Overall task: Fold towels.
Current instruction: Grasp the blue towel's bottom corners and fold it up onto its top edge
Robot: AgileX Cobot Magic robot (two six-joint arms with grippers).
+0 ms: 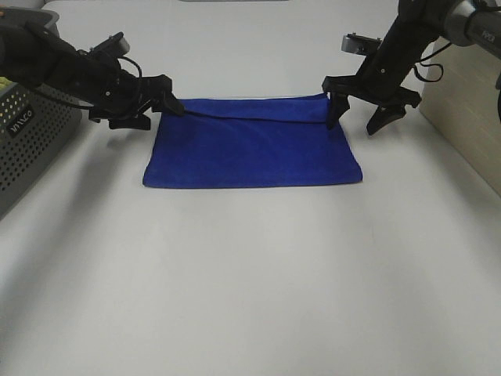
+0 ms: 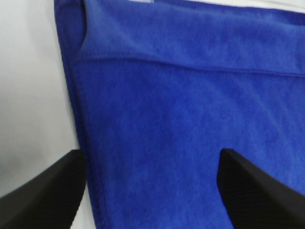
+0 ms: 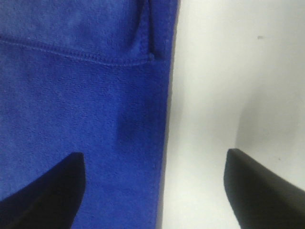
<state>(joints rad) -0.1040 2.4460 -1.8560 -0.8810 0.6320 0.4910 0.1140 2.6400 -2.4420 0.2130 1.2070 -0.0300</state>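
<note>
High view, towel: the towel (image 1: 250,149) lies flat, doubled, mid-table (image 1: 250,298), its upper layer's hem just short of the far edge.
High view, my grippers: left gripper (image 1: 167,103) at the far left corner, right gripper (image 1: 356,119) at the far right corner, both low.
High view, crate: a grey perforated crate (image 1: 31,141) stands off to the left; I cannot tell what it holds beyond a yellow-green speck at its rim.
Left wrist, jaws: spread wide, holding nothing, astride the towel's (image 2: 190,109) side edge.
Right wrist, jaws: likewise apart and empty, one finger (image 3: 47,191) over the towel (image 3: 71,95), the other over bare table (image 3: 228,71).
Doing it well: I judge I should pinch both layers at each corner, lift evenly and keep the edges matched.
</note>
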